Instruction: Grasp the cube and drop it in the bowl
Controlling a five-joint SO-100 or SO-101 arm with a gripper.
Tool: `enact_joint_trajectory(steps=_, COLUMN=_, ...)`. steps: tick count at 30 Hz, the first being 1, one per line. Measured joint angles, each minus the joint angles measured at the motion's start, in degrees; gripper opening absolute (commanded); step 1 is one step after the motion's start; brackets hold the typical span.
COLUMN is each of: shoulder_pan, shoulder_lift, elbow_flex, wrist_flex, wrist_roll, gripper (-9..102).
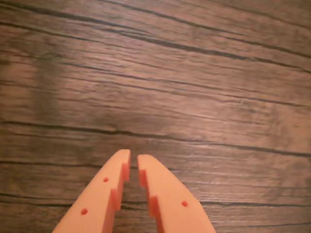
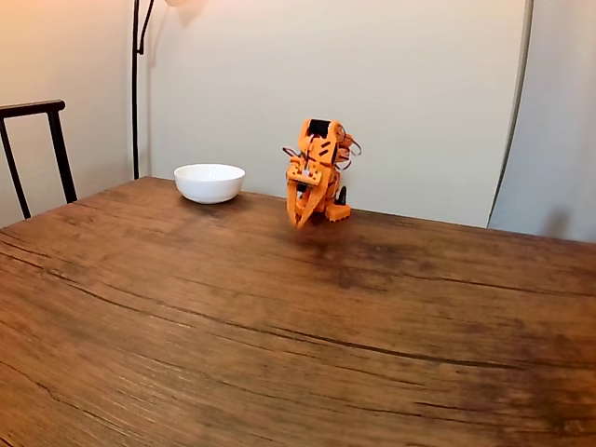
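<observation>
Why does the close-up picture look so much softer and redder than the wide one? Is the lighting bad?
In the wrist view the wooden table has a warm reddish cast and the orange gripper is slightly blurred at its edges. In the fixed view the light is even and soft: the white bowl is mildly bright, and the arm casts a faint shadow on the table beside it.

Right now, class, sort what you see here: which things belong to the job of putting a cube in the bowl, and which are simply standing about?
Part of the job:
- white bowl, at the table's far left in the fixed view
- orange hand, fingers nearly together, holding nothing

Standing about:
- dark chair
- lamp pole
- wooden table
</observation>
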Motion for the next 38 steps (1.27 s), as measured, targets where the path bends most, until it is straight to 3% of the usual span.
enact_joint_trajectory(steps=5, shoulder_pan=2.37, shoulder_lift=-0.44, elbow_flex=0.0, wrist_flex=0.35, wrist_roll=0.09, gripper=0)
enact_joint_trajectory(steps=13, shoulder_pan=9.05, shoulder_lift=0.44, elbow_flex=-0.26, wrist_flex=9.49, wrist_roll=-0.09, gripper=0)
enact_joint_trajectory(steps=38, shoulder_pan=9.05, shoulder_lift=0.44, elbow_flex=-0.35, wrist_flex=9.76, wrist_roll=0.09, gripper=0)
